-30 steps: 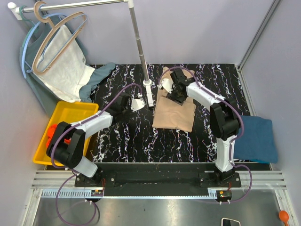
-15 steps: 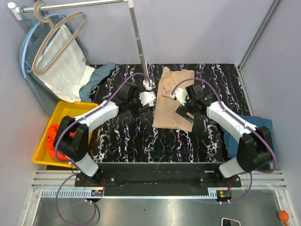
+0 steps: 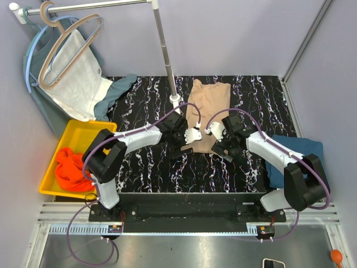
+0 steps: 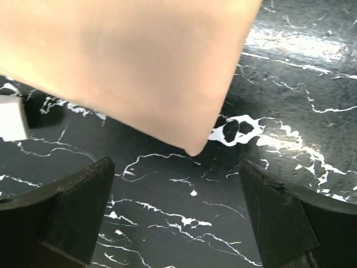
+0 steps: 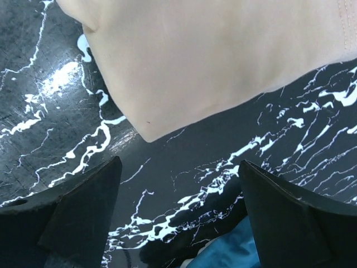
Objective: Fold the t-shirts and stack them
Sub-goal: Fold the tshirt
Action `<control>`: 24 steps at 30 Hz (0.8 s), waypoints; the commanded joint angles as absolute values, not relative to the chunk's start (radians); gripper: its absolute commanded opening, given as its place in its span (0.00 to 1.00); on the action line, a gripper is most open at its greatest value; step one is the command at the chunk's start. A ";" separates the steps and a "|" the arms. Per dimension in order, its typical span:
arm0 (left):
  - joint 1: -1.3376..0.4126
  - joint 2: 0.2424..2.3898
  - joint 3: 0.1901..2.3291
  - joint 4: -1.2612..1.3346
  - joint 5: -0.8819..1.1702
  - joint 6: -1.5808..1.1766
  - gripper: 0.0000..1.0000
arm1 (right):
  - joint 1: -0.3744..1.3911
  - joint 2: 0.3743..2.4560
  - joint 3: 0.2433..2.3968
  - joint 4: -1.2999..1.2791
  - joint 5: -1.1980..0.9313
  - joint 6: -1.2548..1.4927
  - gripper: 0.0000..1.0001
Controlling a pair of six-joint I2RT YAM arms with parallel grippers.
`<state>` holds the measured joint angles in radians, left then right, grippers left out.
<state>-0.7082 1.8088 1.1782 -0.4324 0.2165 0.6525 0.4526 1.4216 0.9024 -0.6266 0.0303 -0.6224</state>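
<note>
The beige-tan t-shirt (image 3: 207,106) lies folded on the black marbled table (image 3: 145,167), centre-back. My left gripper (image 3: 187,149) is open and empty just off the shirt's near left corner; in the left wrist view that corner (image 4: 192,148) sits ahead of the left gripper (image 4: 178,223). My right gripper (image 3: 225,151) is open and empty at the near right corner, which shows in the right wrist view (image 5: 148,134) ahead of the right gripper (image 5: 178,223). The teal-blue t-shirt (image 3: 298,162) lies at the table's right edge and also shows in the right wrist view (image 5: 234,254). The orange-red t-shirt (image 3: 70,167) lies in the yellow bin (image 3: 83,131).
A clothes rack pole stands on its base (image 3: 175,100) just left of the beige shirt. A hanger with a white cloth (image 3: 78,70) hangs at back left, with a grey-green garment (image 3: 120,88) below it.
Both grippers have moved to the beige shirt's near corners, the right one from its far part, the left one from the bare table left of it. The shirt's near edge lies as wide as before.
</note>
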 commanded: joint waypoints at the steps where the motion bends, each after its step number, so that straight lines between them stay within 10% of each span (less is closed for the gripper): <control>1: -0.721 1.812 1.229 -0.426 0.249 0.643 0.99 | 0.462 1.423 0.899 -0.572 -0.025 -0.609 0.93; 24: -0.732 1.963 1.354 -0.457 0.296 0.698 0.84 | 0.462 1.407 0.810 -0.486 -0.021 -0.653 0.86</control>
